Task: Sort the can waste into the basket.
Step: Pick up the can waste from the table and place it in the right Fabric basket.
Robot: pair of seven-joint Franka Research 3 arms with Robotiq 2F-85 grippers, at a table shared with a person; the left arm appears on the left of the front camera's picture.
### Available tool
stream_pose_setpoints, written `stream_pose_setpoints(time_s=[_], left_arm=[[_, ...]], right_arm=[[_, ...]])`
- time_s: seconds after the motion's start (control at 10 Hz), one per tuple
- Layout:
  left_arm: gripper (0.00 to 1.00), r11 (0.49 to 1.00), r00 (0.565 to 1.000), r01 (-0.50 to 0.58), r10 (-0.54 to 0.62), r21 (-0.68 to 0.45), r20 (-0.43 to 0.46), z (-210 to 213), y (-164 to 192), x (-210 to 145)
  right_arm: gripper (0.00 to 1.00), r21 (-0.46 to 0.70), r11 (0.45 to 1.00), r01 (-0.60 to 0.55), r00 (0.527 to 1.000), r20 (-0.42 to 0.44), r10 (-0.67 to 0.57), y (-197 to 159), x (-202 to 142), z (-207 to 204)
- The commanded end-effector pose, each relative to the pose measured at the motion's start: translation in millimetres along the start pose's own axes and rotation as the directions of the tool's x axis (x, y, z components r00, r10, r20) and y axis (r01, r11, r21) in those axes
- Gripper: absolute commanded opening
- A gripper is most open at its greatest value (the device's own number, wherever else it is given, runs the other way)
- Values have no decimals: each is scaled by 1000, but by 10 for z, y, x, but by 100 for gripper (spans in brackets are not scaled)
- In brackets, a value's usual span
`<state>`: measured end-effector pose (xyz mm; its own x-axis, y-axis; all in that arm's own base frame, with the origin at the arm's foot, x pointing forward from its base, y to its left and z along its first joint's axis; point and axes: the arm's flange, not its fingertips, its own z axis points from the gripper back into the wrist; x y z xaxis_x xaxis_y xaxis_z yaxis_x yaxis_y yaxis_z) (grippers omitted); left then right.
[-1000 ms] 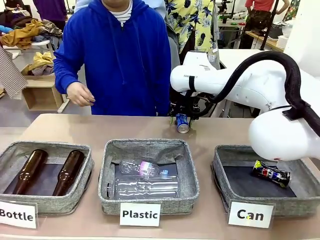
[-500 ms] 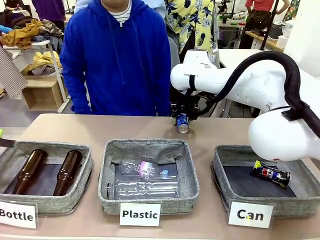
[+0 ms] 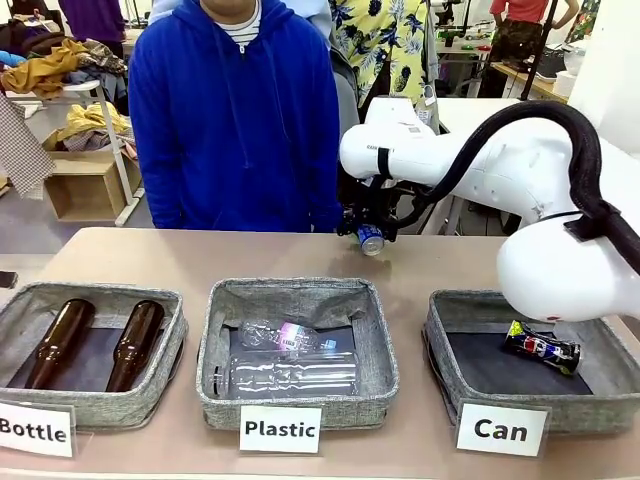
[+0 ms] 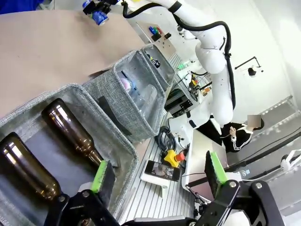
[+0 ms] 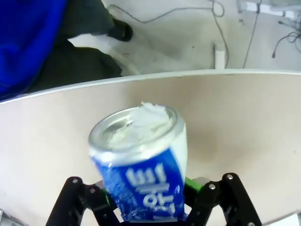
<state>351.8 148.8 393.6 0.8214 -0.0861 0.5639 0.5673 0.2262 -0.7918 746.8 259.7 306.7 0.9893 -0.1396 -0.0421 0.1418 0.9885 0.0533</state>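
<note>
My right gripper [image 5: 149,200] was pinching the blue can [image 5: 141,165]: in the right wrist view the can sat between the two fingers, its silver top tilted toward the camera and its white lettering facing me, with the tan table [image 5: 249,122] beneath. In the front view the right gripper [image 3: 366,232] hung at the far edge of the table [image 3: 420,265], in front of a person in a blue hoodie [image 3: 235,110], and the blue can [image 3: 371,239] was still on the tabletop, tilted in the grip. My left gripper [image 4: 157,176] stood spread wide, its green pads [image 4: 99,172] well apart and holding nothing, above the near corner of the basket of bottles. From left to right I saw three grey fabric baskets in a row. The basket carded "Bottle" [image 3: 160,375] held two brown glass bottles [image 3: 135,345] lying side by side. The middle basket, carded "Plastic" [image 3: 380,350], held clear plastic bottles [image 3: 290,365]. The basket carded "Can" [image 3: 440,345] held the crushed can [image 3: 541,347], dark and silver with blue and red marks, lying on the dark lining toward its right far side. The blue can was well apart from that basket, beyond the middle one.
</note>
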Motion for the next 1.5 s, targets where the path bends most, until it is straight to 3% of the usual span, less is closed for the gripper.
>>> stream_pose_setpoints(time_s=[0.0,0.2,0.4,0.5,0.6,0.7,0.8,1.0,1.2,1.3,1.4], left_arm=[[100,1000,1000,4,-4,-8,7,-8,-15,11],[100,1000,1000,4,-4,-8,7,-8,-15,11],[100,1000,1000,4,-4,-8,7,-8,-15,11],[100,1000,1000,4,-4,-8,7,-8,-15,11],[100,1000,1000,4,-4,-8,7,-8,-15,11],[100,1000,1000,4,-4,-8,7,-8,-15,11],[100,1000,1000,4,-4,-8,7,-8,-15,11],[100,1000,1000,4,-4,-8,7,-8,-15,11],[100,1000,1000,4,-4,-8,7,-8,-15,11],[100,1000,1000,4,-4,-8,7,-8,-15,11],[100,1000,1000,4,-4,-8,7,-8,-15,11]], right_arm=[[0,-48,998,-42,999,-32,41,-117,-237,563],[0,-41,990,-133,989,-77,130,-553,-782,1121],[0,-58,961,-270,952,-165,258,-1092,-1433,1437],[0,-76,920,-384,910,-199,364,-1315,-1761,1481],[0,-86,830,-551,824,-214,524,-1541,-2089,1491],[0,-91,687,-721,685,-240,688,-1762,-2368,1439],[0,-101,516,-851,525,-206,826,-1975,-2594,1366],[0,-138,305,-942,327,-193,925,-2241,-2792,1209],[0,-191,56,-980,90,-171,981,-2424,-2887,1109],[0,-195,-6,-981,27,-166,986,-2469,-2884,1092],[0,-189,-17,-982,13,-155,988,-2469,-2874,1089]])
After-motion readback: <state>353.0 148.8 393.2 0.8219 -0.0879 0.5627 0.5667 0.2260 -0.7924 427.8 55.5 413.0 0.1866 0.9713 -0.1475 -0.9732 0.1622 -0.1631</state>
